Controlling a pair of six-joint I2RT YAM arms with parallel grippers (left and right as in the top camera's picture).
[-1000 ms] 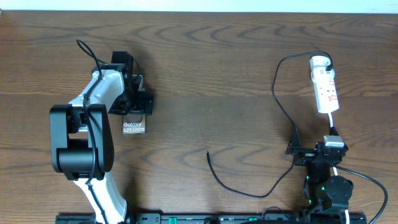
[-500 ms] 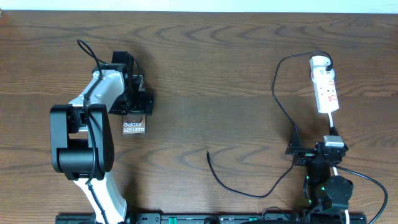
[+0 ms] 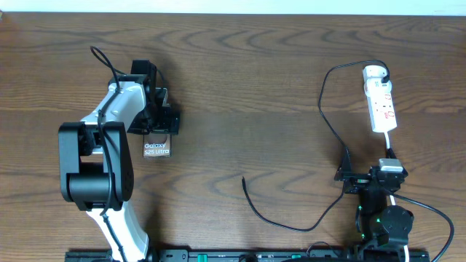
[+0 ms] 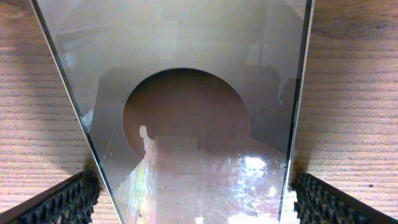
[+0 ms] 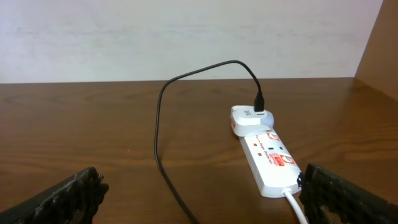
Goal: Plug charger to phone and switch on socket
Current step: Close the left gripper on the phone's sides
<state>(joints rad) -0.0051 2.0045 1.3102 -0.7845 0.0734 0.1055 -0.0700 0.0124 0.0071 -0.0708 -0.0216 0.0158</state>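
Note:
The phone (image 3: pixel 156 149) lies flat at the left, its white lettering showing below my left gripper (image 3: pixel 159 125). In the left wrist view the glossy phone (image 4: pixel 193 124) fills the frame, and the left gripper (image 4: pixel 193 202) has a finger just outside each long edge. The charger (image 3: pixel 324 109) runs from the round white plug at the far end of the socket (image 3: pixel 381 102) down the table. Its free tip (image 3: pixel 243 178) lies loose at the centre front. My right gripper (image 3: pixel 371 177) is open and empty, just in front of the socket (image 5: pixel 267 158), with the charger (image 5: pixel 160 124) passing below its fingers.
The strip's white cord (image 5: pixel 295 205) leads back toward the right arm. A pale wall (image 5: pixel 186 37) stands behind the far table edge.

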